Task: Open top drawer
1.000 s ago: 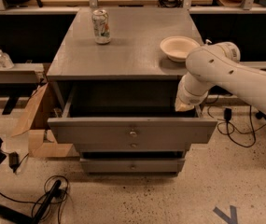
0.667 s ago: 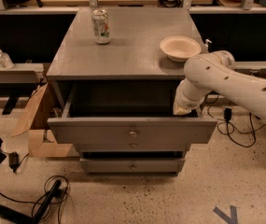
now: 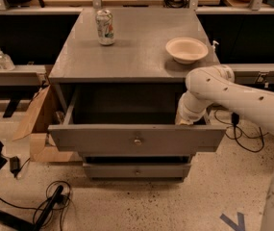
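1. The top drawer [image 3: 98, 138] stands well out of the cabinet [image 3: 127, 57].
2. The gripper [image 3: 186, 121] dips behind the drawer front at its right end; I cannot tell its grip.
3. Any more pull should run straight and level, stopping short of the runners' end.
4. One can [image 3: 105, 27], one bowl [image 3: 186, 49], one lower drawer [image 3: 107, 170] showing.
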You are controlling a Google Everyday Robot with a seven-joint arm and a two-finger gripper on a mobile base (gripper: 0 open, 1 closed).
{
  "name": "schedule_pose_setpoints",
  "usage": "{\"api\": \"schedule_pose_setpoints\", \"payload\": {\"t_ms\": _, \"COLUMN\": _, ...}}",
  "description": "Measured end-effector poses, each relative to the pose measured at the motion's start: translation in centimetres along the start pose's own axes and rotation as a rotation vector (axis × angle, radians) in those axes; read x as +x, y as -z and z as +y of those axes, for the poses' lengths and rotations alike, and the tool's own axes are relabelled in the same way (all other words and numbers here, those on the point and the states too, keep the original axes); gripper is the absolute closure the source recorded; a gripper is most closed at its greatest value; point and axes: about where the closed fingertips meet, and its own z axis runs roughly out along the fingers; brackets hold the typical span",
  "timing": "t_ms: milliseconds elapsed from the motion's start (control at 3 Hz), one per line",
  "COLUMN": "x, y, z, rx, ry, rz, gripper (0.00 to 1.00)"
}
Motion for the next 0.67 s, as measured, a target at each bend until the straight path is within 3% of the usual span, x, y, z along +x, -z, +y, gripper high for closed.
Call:
{"api": "schedule_pose_setpoints", "payload": {"t_ms": 333, "x": -0.04, "y": 1.15, "z": 4.1, "rx": -0.097, "ry": -0.004, "rz": 0.037, "gripper": 1.0}}
{"api": "schedule_pose_setpoints", "payload": {"t_ms": 667, "x": -0.04, "y": 1.14, "z": 4.08, "rx": -0.097, "ry": -0.004, "rz": 0.037, "gripper": 1.0}}
